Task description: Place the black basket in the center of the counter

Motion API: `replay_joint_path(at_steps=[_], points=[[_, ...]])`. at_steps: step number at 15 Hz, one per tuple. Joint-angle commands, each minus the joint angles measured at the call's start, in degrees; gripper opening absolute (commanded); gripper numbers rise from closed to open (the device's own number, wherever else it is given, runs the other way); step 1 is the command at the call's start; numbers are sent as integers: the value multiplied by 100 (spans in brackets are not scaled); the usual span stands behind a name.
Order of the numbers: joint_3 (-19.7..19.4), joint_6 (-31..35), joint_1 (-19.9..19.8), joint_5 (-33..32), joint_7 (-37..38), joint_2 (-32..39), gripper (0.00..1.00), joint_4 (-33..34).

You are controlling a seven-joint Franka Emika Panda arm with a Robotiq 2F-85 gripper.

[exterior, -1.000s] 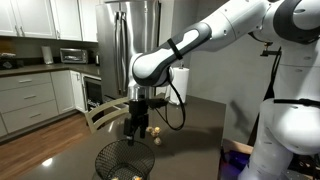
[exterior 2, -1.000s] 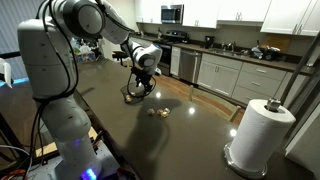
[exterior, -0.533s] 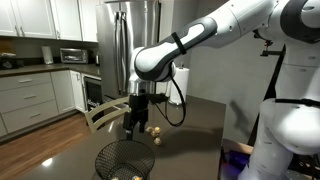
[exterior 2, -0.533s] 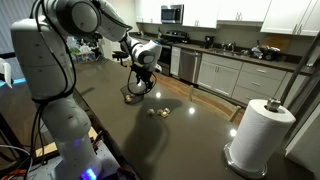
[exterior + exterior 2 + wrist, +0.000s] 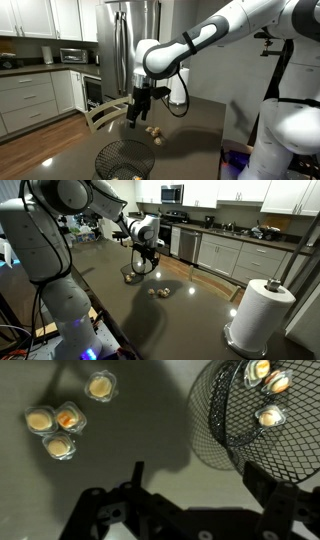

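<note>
**Pincer open & empty, basket on tabletop**

Your pincer (image 5: 190, 505) hangs spread wide w/ nothing in it, above the dark, slightly glossy tabletop (image 5: 190, 315). The black basket (image 5: 124, 160) sits on that surface just beside the pincer. Wrist view shows three tan lumps (image 5: 268, 417) inside it and four loose lumps (image 5: 68, 418) on the bare top nearby. Paper towel roll (image 5: 262, 315) stands well apart, near the tabletop's edge. Room is a kitchen: white cabinets (image 5: 40, 95), steel fridge (image 5: 135, 40), wood floor (image 5: 45, 135)
</note>
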Motion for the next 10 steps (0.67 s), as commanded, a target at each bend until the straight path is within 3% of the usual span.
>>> replay_joint_path(at_steps=[1, 5, 10], points=[[-39, 273, -45, -593, 538, -345, 100, -324], [-83, 269, -97, -917, 907, -561, 100, -482], [-104, 134, -100, -758, 791, -523, 100, -389]])
